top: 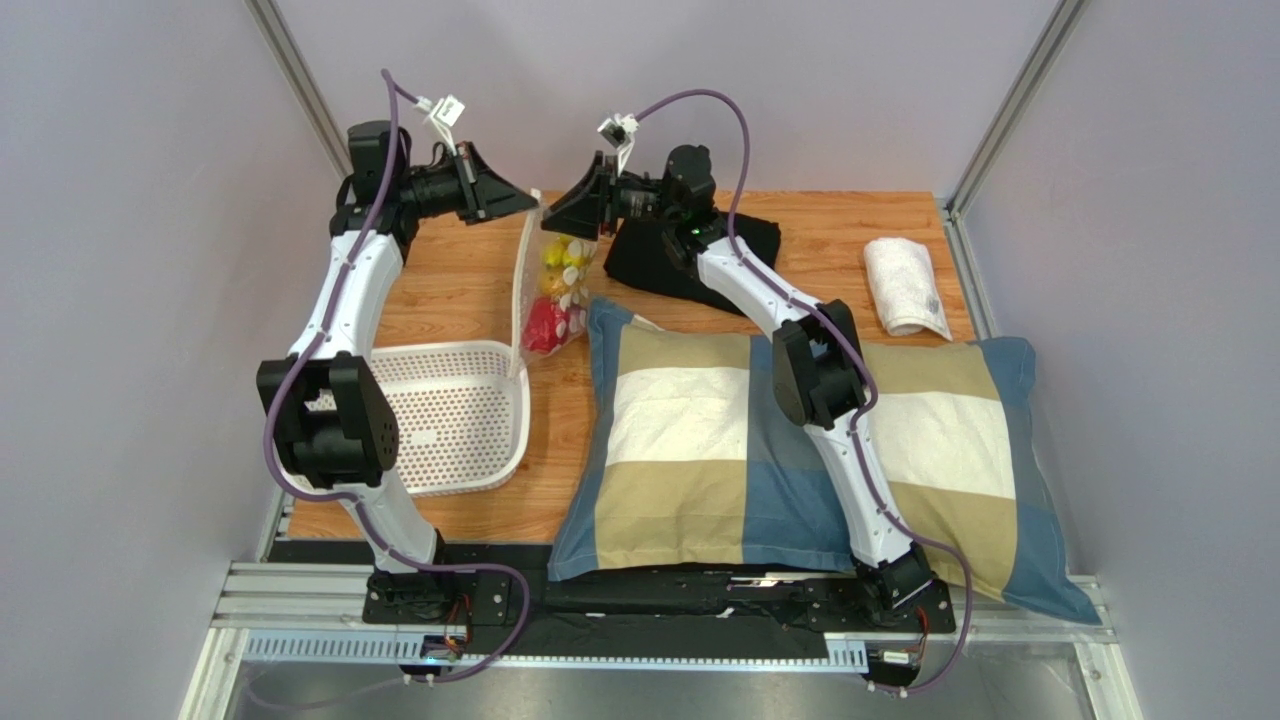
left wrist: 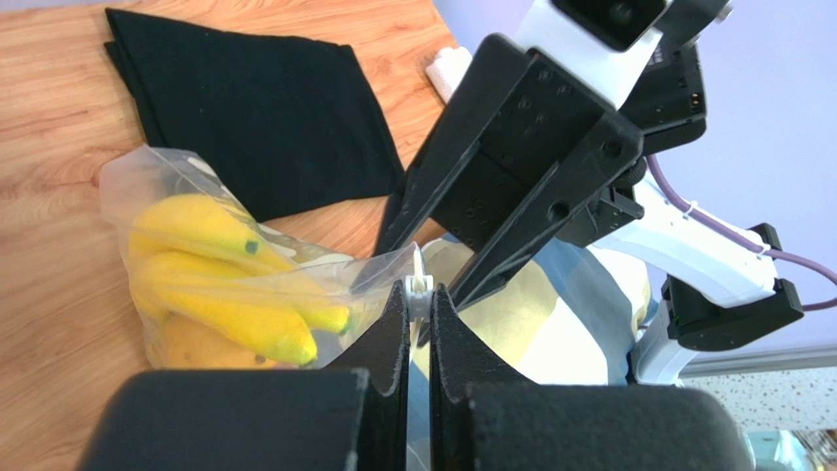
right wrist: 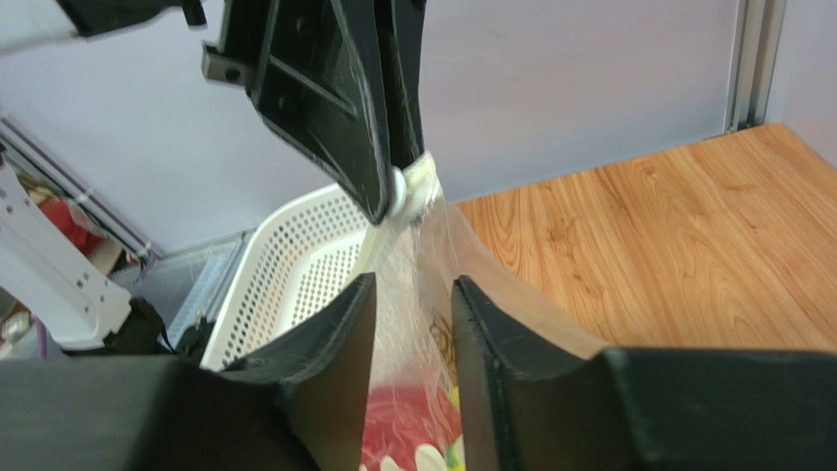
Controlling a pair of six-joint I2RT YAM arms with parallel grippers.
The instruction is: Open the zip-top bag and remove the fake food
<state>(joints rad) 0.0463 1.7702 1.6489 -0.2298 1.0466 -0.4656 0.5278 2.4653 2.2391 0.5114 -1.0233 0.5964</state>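
The zip-top bag hangs off the table between my two grippers at the back centre. Yellow bananas and a red pepper show through it. My left gripper is shut on the bag's white zipper slider at the top edge. My right gripper is open, its fingers standing either side of the bag's film just below the slider, with a gap on both sides. The red pepper lies low in the bag under them. An orange toy food also shows.
A white perforated basket sits at the left. A large checked pillow covers the middle and right front. A folded black cloth lies to the right of the bag, and a rolled white towel at the back right.
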